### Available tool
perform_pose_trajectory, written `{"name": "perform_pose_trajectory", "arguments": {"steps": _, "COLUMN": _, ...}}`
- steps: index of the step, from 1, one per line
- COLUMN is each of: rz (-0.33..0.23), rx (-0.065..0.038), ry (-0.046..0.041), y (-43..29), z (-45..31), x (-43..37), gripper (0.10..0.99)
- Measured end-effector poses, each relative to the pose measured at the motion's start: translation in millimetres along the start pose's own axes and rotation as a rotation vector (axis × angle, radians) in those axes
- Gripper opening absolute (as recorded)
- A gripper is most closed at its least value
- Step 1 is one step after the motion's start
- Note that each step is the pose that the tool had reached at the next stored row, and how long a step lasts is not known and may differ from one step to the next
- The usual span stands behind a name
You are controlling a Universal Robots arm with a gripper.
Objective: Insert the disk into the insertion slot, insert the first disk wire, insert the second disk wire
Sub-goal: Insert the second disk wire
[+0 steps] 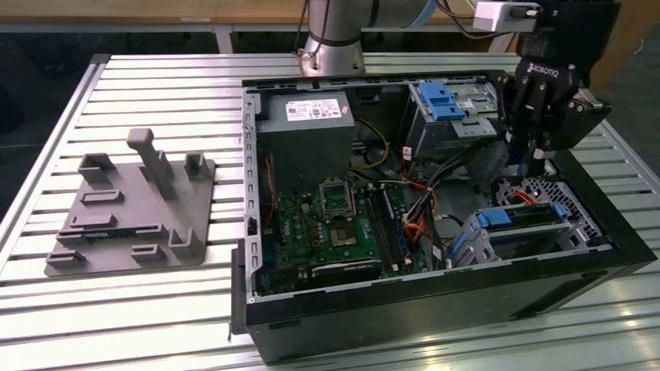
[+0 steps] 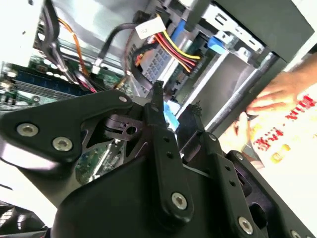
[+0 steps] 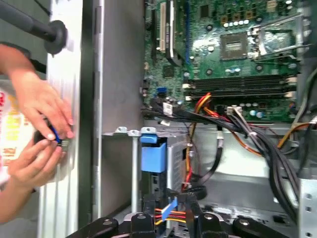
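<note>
Disk (image 1: 512,219) sat low inside the computer case (image 1: 413,317), its blue carrier already seated in the grey insertion slot (image 1: 477,232), toward the case's end on the exterior view's right. That step looked done, so the thing to handle was the disk wire (image 3: 166,214): thin red, yellow and black leads ending in a small blue plug. I judged it light, floppy along the leads and stiff only at the plug, with plastic and contacts easy to damage if skewed. Best hold was the plug's flat sides, not the leads. My claw (image 3: 169,209) hung in the case's opening just beside the slot, jaws narrowed to a slim gap with the plug between them, pinched as far as I could tell. A person's hands (image 3: 42,106) were busy outside the case on the worktop (image 1: 154,309).
</note>
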State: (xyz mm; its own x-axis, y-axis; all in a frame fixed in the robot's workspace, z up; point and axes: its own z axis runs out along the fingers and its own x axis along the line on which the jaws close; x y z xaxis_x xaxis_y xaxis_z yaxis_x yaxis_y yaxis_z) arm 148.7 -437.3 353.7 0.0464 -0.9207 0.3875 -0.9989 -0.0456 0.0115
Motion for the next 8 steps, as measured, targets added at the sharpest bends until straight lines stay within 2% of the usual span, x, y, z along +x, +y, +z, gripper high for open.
{"name": "perform_pose_trajectory", "arguments": {"steps": 4, "rz": 0.0, "rx": 0.0, "ry": 0.0083, "y": 0.4, "z": 5.4, "x": -2.6, "gripper": 0.376}}
{"name": "perform_pose_trajectory", "arguments": {"steps": 8, "rz": -0.001, "rx": -0.001, "ry": 0.0269, "y": 1.3, "z": 6.5, "x": -4.4, "gripper": 0.376}}
